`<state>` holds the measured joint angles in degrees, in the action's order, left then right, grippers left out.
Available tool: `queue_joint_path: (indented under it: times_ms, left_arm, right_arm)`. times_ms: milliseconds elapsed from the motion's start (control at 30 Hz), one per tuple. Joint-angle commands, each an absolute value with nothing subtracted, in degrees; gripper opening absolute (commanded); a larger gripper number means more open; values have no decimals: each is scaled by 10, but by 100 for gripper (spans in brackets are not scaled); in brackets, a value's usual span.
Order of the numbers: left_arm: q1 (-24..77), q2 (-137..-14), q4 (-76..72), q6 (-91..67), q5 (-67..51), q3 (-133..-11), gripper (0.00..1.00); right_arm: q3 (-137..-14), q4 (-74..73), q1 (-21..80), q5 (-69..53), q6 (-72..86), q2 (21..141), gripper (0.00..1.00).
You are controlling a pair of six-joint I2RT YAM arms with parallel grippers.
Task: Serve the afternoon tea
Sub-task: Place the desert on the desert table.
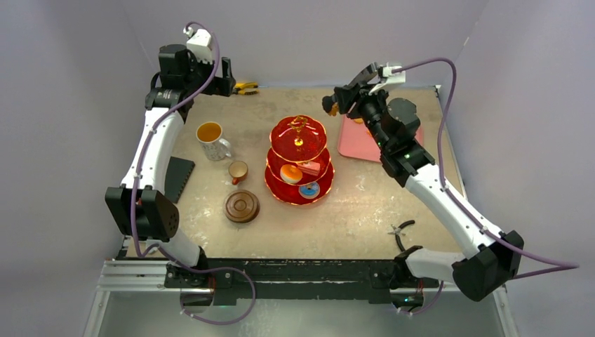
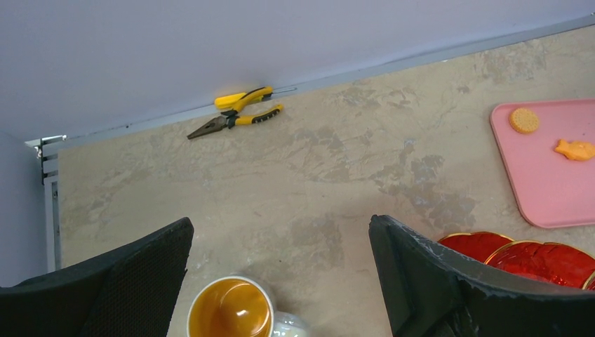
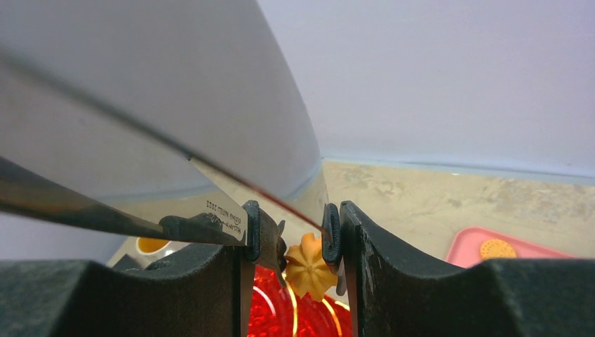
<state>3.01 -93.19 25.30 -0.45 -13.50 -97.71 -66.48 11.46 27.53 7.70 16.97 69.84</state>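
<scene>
The red three-tier stand (image 1: 299,158) with its gold handle stands mid-table and carries small pastries (image 1: 290,173) on its lower tiers. My right gripper (image 1: 349,96) (image 3: 298,232) is shut on metal tongs (image 3: 224,217). The tongs' black tips pinch an orange swirl pastry (image 3: 309,270) (image 1: 332,109) in the air, above the stand (image 3: 281,312) in the right wrist view. The white mug with an amber inside (image 1: 210,137) (image 2: 230,309) sits left of the stand. My left gripper (image 1: 228,77) (image 2: 281,232) hangs open and empty above the table just beyond the mug. A small brown cup (image 1: 238,170) stands apart from its saucer (image 1: 241,206).
A pink tray (image 1: 351,140) (image 2: 554,182) at the back right holds a round biscuit (image 2: 524,120) and a fish-shaped pastry (image 2: 575,149). Yellow pliers (image 1: 245,88) (image 2: 238,112) lie by the back wall. Black pliers (image 1: 401,232) lie front right, a black pad (image 1: 179,179) at the left edge.
</scene>
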Motion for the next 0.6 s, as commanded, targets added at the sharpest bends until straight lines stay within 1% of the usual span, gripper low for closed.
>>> queue_joint_path:
  times_ms: [0, 233, 467, 567]
  left_arm:
    - [24, -908, 236, -14, -145, -973, 95]
    - [24, -904, 241, -14, -138, -965, 96]
    - [23, -894, 242, -9, -138, -959, 96]
    - [23, -895, 243, -11, -141, -960, 96]
  right_arm:
    - [-690, 88, 303, 49, 176, 699, 29]
    - [-698, 77, 338, 48, 177, 708, 29]
    - [-698, 73, 342, 48, 177, 708, 30]
    - [-696, 73, 343, 47, 177, 711, 33]
